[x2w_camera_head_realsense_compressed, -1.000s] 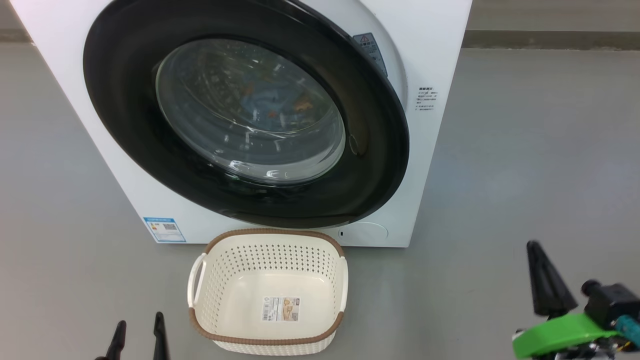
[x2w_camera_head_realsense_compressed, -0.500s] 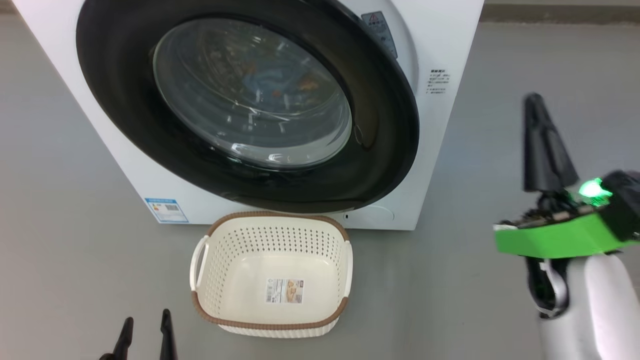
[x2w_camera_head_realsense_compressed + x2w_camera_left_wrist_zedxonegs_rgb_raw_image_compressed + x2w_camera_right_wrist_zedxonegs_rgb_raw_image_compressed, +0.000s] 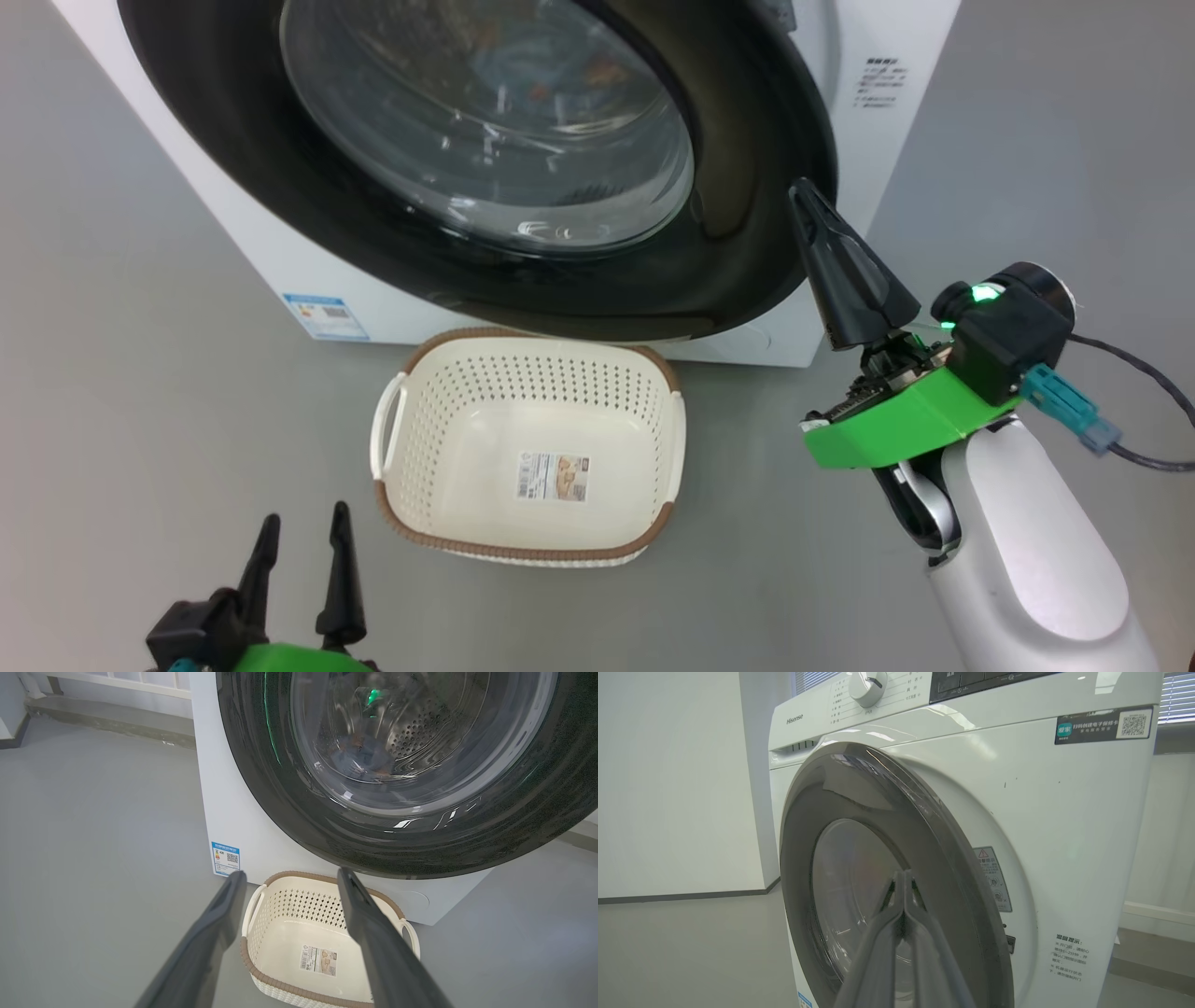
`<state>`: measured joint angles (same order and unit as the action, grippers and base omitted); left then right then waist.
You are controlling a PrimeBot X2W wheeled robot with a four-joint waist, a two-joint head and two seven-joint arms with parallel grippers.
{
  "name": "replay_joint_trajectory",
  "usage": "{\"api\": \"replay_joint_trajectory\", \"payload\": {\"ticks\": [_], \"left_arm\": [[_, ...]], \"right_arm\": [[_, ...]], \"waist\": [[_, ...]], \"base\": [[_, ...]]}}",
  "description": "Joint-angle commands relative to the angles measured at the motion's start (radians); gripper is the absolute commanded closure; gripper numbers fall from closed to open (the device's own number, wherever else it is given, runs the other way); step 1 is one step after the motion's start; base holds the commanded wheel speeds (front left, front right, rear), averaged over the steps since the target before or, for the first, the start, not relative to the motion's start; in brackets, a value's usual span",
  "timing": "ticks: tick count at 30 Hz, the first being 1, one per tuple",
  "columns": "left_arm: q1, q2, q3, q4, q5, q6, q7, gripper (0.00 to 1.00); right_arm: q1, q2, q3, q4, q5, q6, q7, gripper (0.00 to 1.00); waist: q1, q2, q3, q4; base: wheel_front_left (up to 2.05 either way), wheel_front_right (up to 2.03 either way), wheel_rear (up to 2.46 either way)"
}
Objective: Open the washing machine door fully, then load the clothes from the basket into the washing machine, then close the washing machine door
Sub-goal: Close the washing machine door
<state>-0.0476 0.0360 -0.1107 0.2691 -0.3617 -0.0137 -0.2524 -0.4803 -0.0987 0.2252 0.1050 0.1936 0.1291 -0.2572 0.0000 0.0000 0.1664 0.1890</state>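
The washing machine (image 3: pixel 280 252) has its door (image 3: pixel 747 187) almost closed, standing slightly ajar on the right side. The clothes (image 3: pixel 551 70), blue with orange marks, lie inside the drum behind the glass. The basket (image 3: pixel 523 392) sits empty on the floor in front, with only a label sticker inside. My right gripper (image 3: pixel 800 189) is shut, its tip right at the door's right rim; in the right wrist view the right gripper (image 3: pixel 903 873) points at the door (image 3: pixel 859 798). Low beside the basket's left, my left gripper (image 3: pixel 306 513) stands open with nothing in it.
Grey floor (image 3: pixel 140 392) surrounds the machine. A dark cable (image 3: pixel 1148 373) trails from my right wrist. In the right wrist view the machine's control dial (image 3: pixel 867 682) and a white wall (image 3: pixel 668 788) show. The left wrist view holds the basket (image 3: pixel 299 905) under the door (image 3: pixel 289 793).
My right gripper has risen and swung left, from the floor at the right to the door's right rim. The head view has shifted too. The left gripper stays open.
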Motion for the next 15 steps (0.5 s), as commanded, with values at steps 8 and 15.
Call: {"api": "replay_joint_trajectory", "payload": {"ticks": [8, 15], "left_arm": [[-0.064, 0.014, -0.01, -0.033, -0.031, 0.014, -0.009, 0.0], [-0.062, 0.014, -0.014, -0.043, -0.044, 0.023, -0.009, 0.0]], "right_arm": [[-0.063, -0.03, 0.082, 0.053, 0.021, 0.002, -0.005, 1.0], [-0.069, -0.045, 0.062, 0.063, 0.021, 0.002, -0.005, 1.0]], "waist": [[0.0, 0.0, 0.066, 0.069], [0.0, 0.0, 0.081, 0.096]], "base": [[0.0, 0.0, 0.0], [0.0, 0.0, 0.0]]}}
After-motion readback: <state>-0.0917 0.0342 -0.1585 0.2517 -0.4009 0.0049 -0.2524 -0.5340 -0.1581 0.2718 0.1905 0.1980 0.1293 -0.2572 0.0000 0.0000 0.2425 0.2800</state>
